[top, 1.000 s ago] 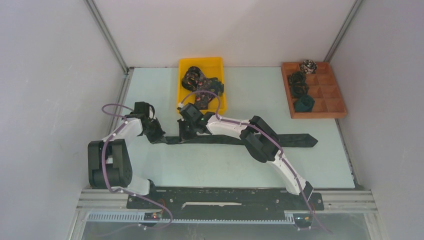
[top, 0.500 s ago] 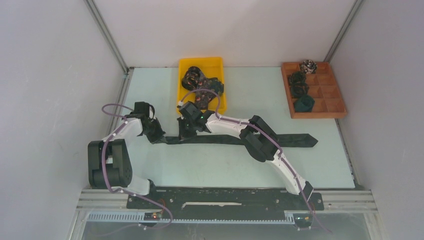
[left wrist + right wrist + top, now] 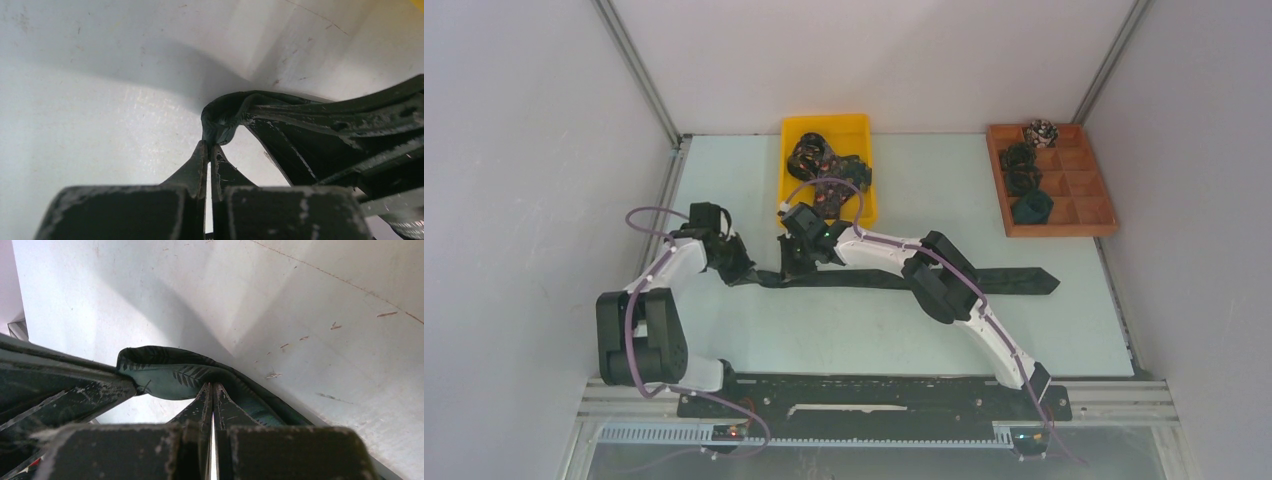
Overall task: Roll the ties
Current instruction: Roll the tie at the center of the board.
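Green tie point(image 3: 1014, 281) is pinched by left gripper point(image 3: 208, 150) and right gripper point(image 3: 213, 390).

both arms are reaching forward and low, their grippers near each other.
the left arm point(image 3: 669, 270) is rising from its base and angling right, its left gripper point(image 3: 209, 148) pinching a fold of the tie point(image 3: 1014, 281) with fingers point(image 3: 197, 167) pressed together; the right arm point(image 3: 894, 252) is stretching far to the left, wrist tipped down, its right gripper point(image 3: 212, 388) clamping tight on a fold of the tie too.
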Motion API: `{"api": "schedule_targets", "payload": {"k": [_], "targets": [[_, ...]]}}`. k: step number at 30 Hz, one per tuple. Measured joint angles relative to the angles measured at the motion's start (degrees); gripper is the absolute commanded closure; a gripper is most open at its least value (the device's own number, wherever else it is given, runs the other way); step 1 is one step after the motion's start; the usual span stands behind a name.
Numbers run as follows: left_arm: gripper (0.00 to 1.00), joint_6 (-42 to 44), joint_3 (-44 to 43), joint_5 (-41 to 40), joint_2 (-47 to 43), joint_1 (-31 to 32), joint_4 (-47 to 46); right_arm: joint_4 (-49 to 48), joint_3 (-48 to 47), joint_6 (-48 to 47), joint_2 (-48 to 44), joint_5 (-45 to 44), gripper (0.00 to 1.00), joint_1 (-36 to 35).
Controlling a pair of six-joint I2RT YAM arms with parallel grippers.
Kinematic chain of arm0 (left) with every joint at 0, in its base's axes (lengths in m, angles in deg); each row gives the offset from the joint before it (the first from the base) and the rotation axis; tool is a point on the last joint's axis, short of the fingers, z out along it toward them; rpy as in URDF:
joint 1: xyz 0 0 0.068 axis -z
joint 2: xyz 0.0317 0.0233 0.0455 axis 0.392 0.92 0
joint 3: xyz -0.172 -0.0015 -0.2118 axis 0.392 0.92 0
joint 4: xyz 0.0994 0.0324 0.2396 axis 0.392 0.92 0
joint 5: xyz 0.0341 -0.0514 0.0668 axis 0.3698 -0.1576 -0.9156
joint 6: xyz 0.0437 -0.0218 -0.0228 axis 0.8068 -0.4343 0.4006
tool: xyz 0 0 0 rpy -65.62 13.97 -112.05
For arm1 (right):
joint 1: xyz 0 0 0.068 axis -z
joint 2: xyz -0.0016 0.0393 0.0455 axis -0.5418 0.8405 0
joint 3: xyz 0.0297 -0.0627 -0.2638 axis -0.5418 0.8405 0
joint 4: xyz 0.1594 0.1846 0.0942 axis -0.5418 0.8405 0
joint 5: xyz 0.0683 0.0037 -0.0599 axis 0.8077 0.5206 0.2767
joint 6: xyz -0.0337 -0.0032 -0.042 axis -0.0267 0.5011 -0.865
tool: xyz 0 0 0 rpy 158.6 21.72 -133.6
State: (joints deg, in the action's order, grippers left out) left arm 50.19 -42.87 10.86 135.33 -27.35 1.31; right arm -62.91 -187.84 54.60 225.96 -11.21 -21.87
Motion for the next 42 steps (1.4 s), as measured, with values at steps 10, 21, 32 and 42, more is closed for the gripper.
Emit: {"api": "schedule_targets", "payload": {"k": [10, 21, 32, 42], "targets": [[1.00, -0.9, -1.7, 1.6, -3.3, 2.3, 3.3, -0.1, 0.0, 0.2, 0.0, 0.9, 1.00, 0.0], [1.00, -3.0, -3.9, 1.5, -3.6, 8.2, 4.2, -2.5, 2.2, 0.8, -0.5, 2.1, 1.00, 0.2], [1.00, -4.5, -4.9, 1.5, -1.8, 11.6, 3.4, -5.7, 9.0, 1.3, -4.0, 3.3, 1.00, 1.3], [1.00, -4.9, -4.9, 1.1, 1.2, 13.3, 2.3, -5.6, 16.7, 1.0, -11.5, 3.0, 1.00, 2.9]]}}
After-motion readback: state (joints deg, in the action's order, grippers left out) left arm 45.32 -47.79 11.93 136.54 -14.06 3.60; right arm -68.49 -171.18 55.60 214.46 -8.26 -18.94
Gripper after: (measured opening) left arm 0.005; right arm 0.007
